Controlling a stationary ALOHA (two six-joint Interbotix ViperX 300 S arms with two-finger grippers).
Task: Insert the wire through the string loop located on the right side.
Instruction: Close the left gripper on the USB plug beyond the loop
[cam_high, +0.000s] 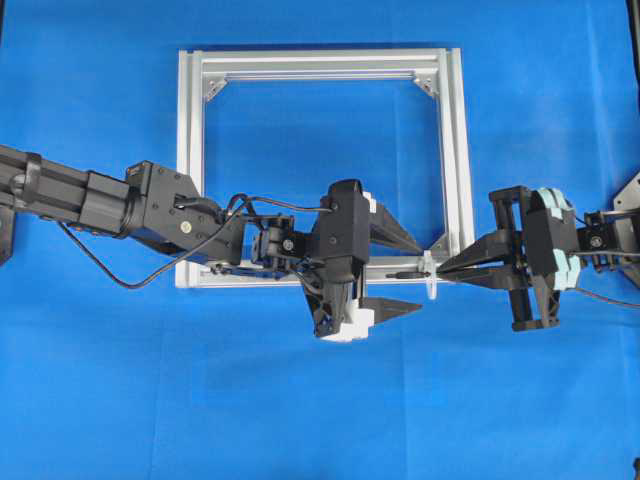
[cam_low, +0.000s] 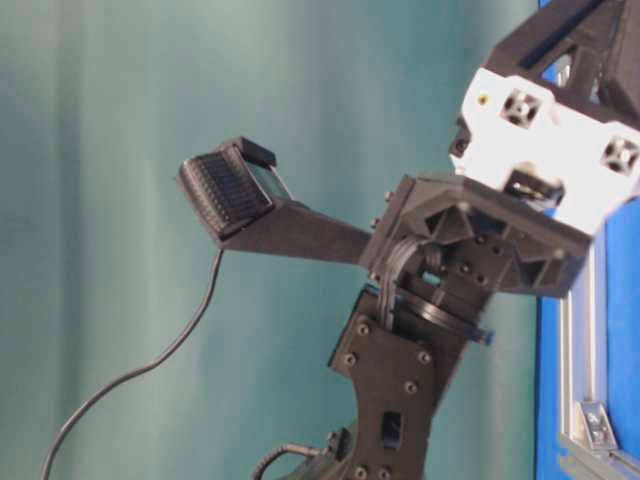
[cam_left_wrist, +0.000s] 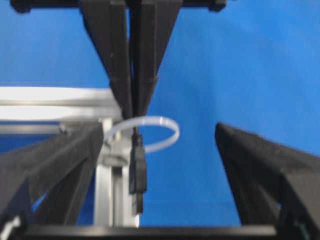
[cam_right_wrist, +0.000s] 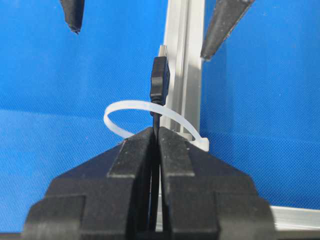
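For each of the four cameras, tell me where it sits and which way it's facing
Overhead: looks straight down on the frame, both arms.
Table-level: low, side-on, close on an arm's open finger.
Left wrist: looks past the open left gripper at the string loop.
Right wrist: looks along the right gripper, shut on the wire.
Both wrist views share loop and wire.

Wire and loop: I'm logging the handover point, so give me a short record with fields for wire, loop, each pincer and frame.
wire: black plug end passes through the loop, cable pinched just behind it
loop: whitish string loop at the frame's lower right corner, around the wire
right pincer: shut on the wire
left pincer: open wide, fingers either side of the wire, not gripping
frame: silver square frame flat on blue cloth
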